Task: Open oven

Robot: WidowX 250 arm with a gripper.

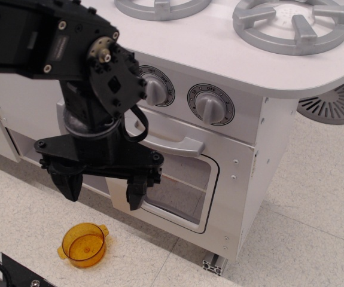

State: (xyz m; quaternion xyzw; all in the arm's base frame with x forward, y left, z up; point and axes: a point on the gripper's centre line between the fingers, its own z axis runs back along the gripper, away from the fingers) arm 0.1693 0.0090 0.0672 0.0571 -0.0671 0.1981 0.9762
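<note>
The white toy oven (243, 179) fills the middle of the view. Its door has a rounded clear window (183, 188) and a wide silver-grey bar handle (174, 143) along the top. The door looks shut. My black gripper (103, 186) hangs in front of the left part of the door, below the level of the handle, fingers pointing down. The jaws stand wide apart and hold nothing. The left finger (70, 182) and right finger (137, 192) both show. My arm hides the left end of the handle and door.
Two grey knobs (155, 89) (210, 106) sit above the door, grey burners (291, 24) on the stovetop. An orange toy pot (84, 244) lies on the floor below the gripper. A grey vent disc (334, 103) lies at the right, a black object (13, 272) at the bottom left.
</note>
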